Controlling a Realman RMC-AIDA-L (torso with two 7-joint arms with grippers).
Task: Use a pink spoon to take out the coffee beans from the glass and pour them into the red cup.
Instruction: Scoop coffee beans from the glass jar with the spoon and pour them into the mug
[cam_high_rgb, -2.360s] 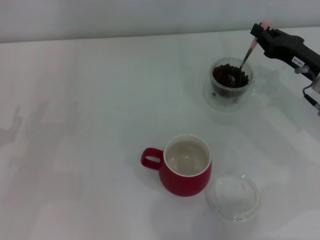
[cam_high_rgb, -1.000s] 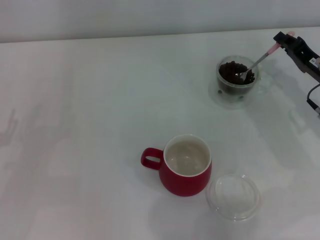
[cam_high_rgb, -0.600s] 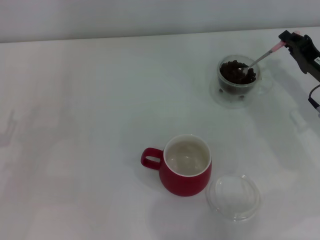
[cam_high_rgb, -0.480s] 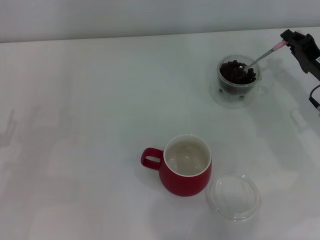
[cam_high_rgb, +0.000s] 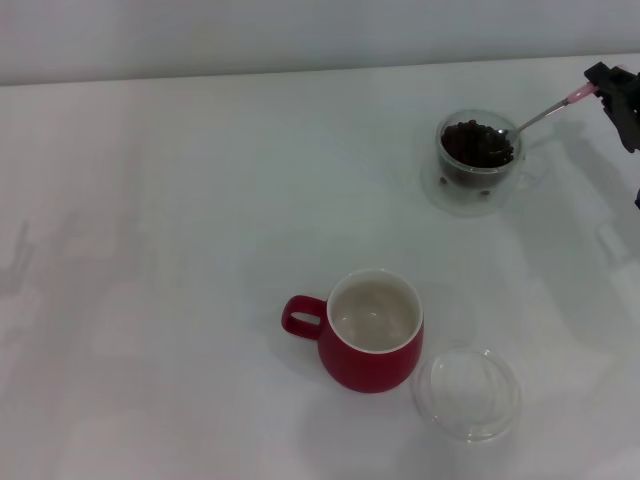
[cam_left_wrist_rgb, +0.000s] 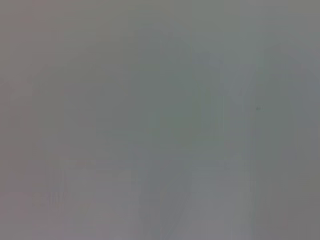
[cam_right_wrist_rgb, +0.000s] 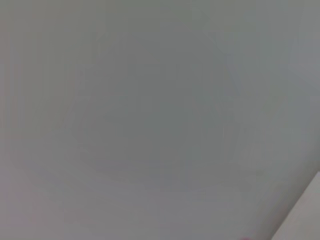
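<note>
Your right gripper (cam_high_rgb: 605, 82), at the table's far right edge, pinches the pink spoon (cam_high_rgb: 545, 112), its bowl over the coffee beans (cam_high_rgb: 476, 145) in the glass (cam_high_rgb: 478, 160); the red cup (cam_high_rgb: 370, 333) stands well apart.

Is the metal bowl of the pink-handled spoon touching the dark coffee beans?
Cannot tell. In the head view the pink-handled spoon ends at the coffee beans, contact unclear.

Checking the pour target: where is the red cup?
Head view: the red cup stands near the front centre, handle toward the robot's left, beside a clear dish on its right.
</note>
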